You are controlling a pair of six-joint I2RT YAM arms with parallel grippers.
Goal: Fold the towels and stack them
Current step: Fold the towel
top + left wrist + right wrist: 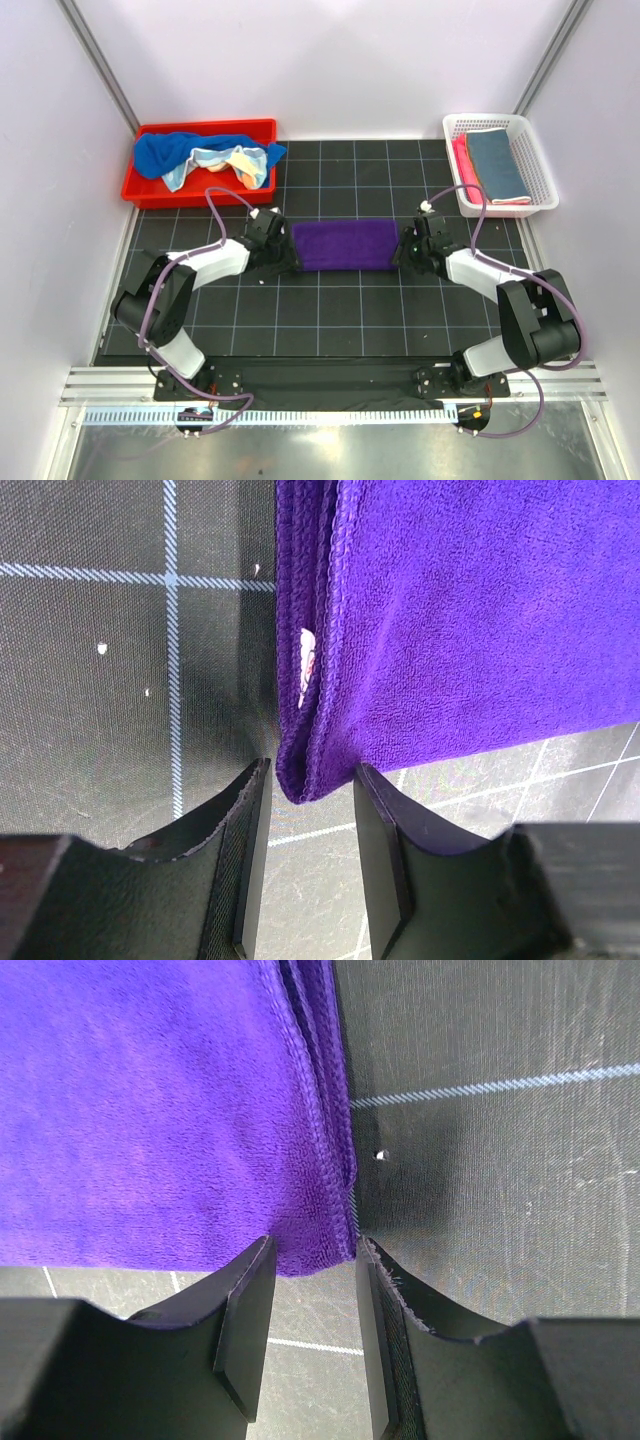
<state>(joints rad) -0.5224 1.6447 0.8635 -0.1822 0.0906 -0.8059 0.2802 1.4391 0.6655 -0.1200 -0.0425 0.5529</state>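
Observation:
A purple towel [345, 245], folded into a flat strip, lies on the black gridded mat between both arms. My left gripper [284, 252] is at its left end and my right gripper [405, 250] at its right end. In the left wrist view the left gripper [310, 785] is open, with the near corner of the purple towel [450, 630] just at its fingertips and not pinched. In the right wrist view the right gripper [313, 1255] is open, and the near corner of the purple towel [150, 1110] lies between its tips in the same way.
A red bin [200, 185] at the back left holds a bright blue towel [165, 150] and a pale multicolour towel [235, 162], both crumpled. A white mesh basket [500, 205] at the back right holds a folded slate blue towel [495, 163] on a pink one [461, 160].

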